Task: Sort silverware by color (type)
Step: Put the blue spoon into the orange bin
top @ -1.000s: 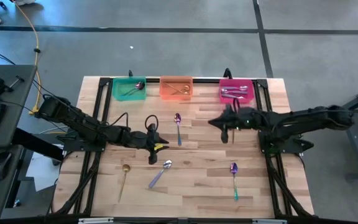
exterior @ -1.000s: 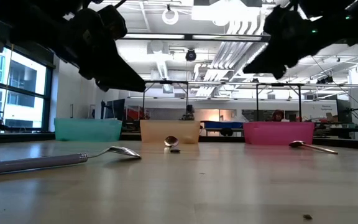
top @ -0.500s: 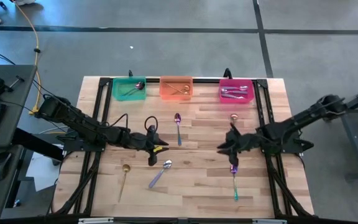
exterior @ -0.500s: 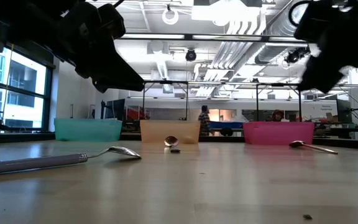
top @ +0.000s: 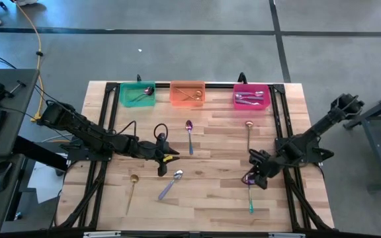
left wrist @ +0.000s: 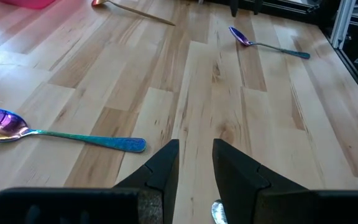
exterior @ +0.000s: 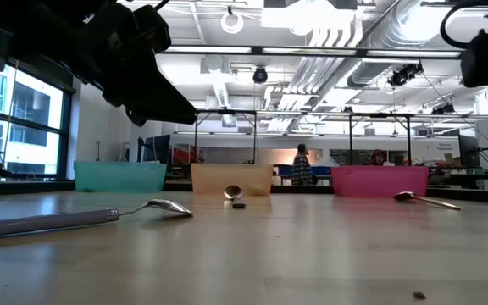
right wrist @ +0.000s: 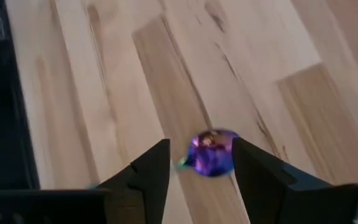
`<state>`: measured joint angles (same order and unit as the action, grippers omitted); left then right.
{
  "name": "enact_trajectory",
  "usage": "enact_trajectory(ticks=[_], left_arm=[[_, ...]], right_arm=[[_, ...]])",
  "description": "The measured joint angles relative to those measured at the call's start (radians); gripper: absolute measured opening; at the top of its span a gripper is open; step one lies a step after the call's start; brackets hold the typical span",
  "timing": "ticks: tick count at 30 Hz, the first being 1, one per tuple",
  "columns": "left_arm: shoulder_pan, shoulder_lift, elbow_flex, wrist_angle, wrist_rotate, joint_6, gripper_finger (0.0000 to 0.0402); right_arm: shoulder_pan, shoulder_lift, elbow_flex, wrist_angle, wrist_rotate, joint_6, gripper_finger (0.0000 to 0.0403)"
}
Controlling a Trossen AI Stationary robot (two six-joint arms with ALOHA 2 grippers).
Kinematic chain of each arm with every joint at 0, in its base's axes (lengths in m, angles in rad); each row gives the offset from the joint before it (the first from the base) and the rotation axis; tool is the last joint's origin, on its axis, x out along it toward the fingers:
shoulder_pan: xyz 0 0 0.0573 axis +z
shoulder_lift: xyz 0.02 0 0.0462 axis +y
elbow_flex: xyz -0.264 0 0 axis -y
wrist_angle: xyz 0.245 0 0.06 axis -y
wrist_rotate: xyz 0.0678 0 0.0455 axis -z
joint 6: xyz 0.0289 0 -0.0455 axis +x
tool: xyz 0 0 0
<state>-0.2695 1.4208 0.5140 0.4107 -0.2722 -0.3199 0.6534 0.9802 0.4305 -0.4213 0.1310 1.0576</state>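
Iridescent purple with a teal handle, 1 spoon point(top: 249, 191) lies near the worktop's point(top: 210, 198) front right, and the right tool point(top: 255, 177) hangs just over its bowl. In the right wrist view the 2 dark fingers point(right wrist: 146, 172) stand apart with the purple bowl point(right wrist: 211, 153) between them; whether they touch it cannot be told.

The left tool point(top: 162, 163) hovers at the middle left of the worktop, its fingers point(left wrist: 163, 168) slightly apart and holding nothing. Just in front of it lies a silver spoon with a purplish handle point(top: 170, 184), and to that spoon's left a gold spoon point(top: 131, 188) rests near the front left corner. A second iridescent spoon point(top: 190, 135) lies farther back near the centre, and another gold spoon point(top: 248, 131) lies on the right, just in front of the pink bin point(top: 252, 104).

3 bins stand in a row along the far edge. The green bin point(top: 137, 100) on the left holds 1 utensil with a dark bowl, the orange bin point(top: 187, 99) in the middle holds gold pieces, and the pink bin holds silvery-purple pieces; how many is too small to tell.

In the low view a silver spoon point(exterior: 83, 217) lies on the wood at the left, and a person point(exterior: 301, 163) stands far back in the room.
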Motion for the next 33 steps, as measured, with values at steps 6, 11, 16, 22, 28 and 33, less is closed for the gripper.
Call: enact_trajectory(ticks=[6, 11, 16, 22, 28, 33], left_arm=[[0.0, 0.0, 0.0, 0.0, 0.0, 0.0, 0.009], [0.0, 0.0, 0.0, 0.0, 0.0, 0.0, 0.009], [0.0, 0.0, 0.0, 0.0, 0.0, 0.009, 0.009], [0.0, 0.0, 0.0, 0.0, 0.0, 0.009, 0.009], [0.0, 0.0, 0.0, 0.0, 0.0, 0.009, 0.009], [0.0, 0.0, 0.0, 0.0, 0.0, 0.007, 0.009]], right_arm=[[0.007, 0.002, -0.021, -0.054, 0.006, -0.008, 0.0157], [0.007, 0.002, -0.077, 0.056, -0.009, 0.0, 0.0157], [0.006, 0.002, -0.12, 0.146, -0.013, 0.014, 0.0157], [0.006, 0.002, -0.179, 0.196, -0.031, 0.068, 0.0152], [0.006, 0.002, -0.223, 0.318, -0.03, 0.068, 0.0151], [0.006, 0.002, -0.237, 0.345, -0.012, 0.068, 0.0144]])
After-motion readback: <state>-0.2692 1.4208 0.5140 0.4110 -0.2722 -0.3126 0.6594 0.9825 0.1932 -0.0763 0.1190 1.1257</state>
